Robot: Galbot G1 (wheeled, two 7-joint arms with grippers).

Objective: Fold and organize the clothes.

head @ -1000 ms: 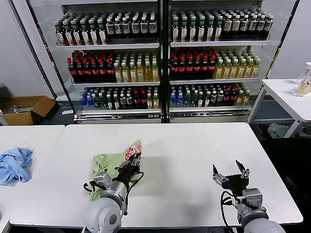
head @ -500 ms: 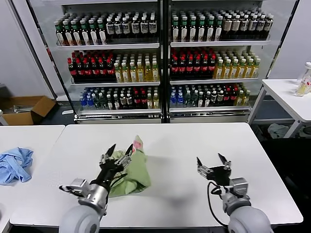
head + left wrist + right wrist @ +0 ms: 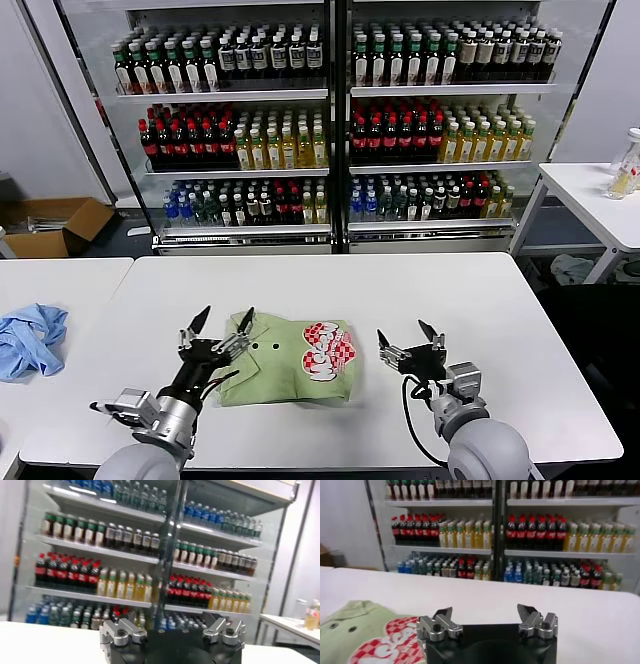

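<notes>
The clothes, a light green polo shirt, lie flat in a folded rectangle on the white table, with the red-and-white checkered print facing up and the dark buttons showing. My left gripper hovers open over the shirt's collar edge and holds nothing. In the left wrist view that gripper faces the shelves and the shirt is hidden. To the right of the shirt, my right gripper is open and empty. The right wrist view shows the right gripper with the shirt off to one side.
A crumpled light blue garment lies on the separate table at the left. Glass-fronted shelves of bottles stand behind the table. A cardboard box sits on the floor at the left, and another white table stands at the right.
My left gripper opened, let go of the shirt and drew back to the left. The shirt went from a lifted bunch to a flat fold. My right gripper moved left toward it.
</notes>
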